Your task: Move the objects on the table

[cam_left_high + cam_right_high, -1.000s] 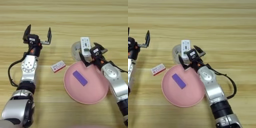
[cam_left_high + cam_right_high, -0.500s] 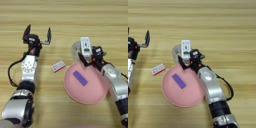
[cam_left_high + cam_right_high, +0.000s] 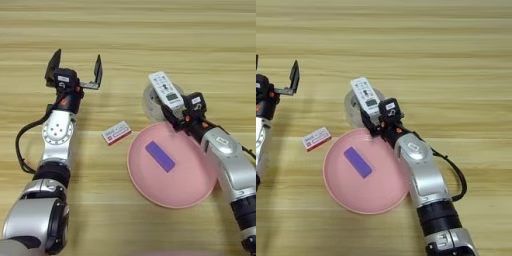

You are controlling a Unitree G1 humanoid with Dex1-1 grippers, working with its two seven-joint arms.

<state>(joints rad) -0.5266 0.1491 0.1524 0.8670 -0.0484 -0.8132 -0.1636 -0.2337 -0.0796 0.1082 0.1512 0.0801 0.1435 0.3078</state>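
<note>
done: purple block (image 3: 160,156) sits on pink plate (image 3: 172,172) | now: our right gripper (image 3: 176,116) clamped on white remote (image 3: 166,90), just beyond plate | idle: left gripper (image 3: 75,67) spread wide, nothing in it

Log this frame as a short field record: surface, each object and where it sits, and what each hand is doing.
surface: wooden table
pink plate: flat on the table, right of centre
purple block: lying on the plate
white remote: held in the right hand, above a clear round roll of tape just behind the plate
small red and white box: on the table, left of the plate, apart from it
right hand: shut on the remote's near end
left hand: open, fingers spread, holding nothing, left of everything
</note>
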